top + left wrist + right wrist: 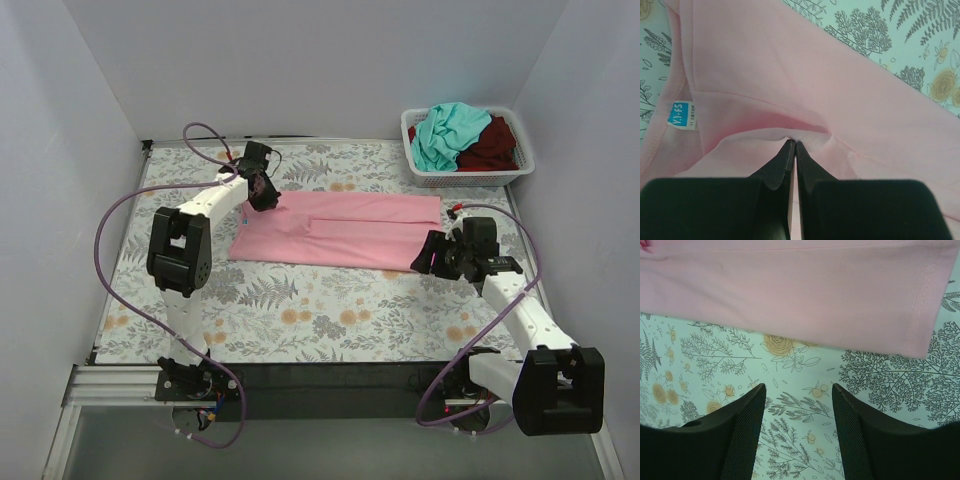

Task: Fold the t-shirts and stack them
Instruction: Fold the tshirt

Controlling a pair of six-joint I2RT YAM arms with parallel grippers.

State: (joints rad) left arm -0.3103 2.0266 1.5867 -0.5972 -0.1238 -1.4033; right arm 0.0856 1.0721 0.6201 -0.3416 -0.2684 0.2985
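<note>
Top external view gives us the pink t-shirt lying on the flower-printed tabletop, stretched from left to right around the middle as a long band, with one layer lapped over another along its length. At the far right corner of the tabletop stands a white slatted basket, well apart from the pink one. In it the teal t-shirt is heaped on the left and the dark red t-shirt on the right, both crumpled.

We see the left tool at the far left corner of the pink t-shirt. From the left wrist its two fingers are pressed together with a raised ridge of pink cloth pinched at their tips, so it has hold of the shirt. The neckline curves past on the left of that view, and a small blue label sits just inside it.

We find the right tool at the near right corner of the same shirt. From the right wrist its fingers stand parted over bare tabletop with nothing between them, and the stitched hem of the pink cloth lies just beyond their tips, not touching them
</note>
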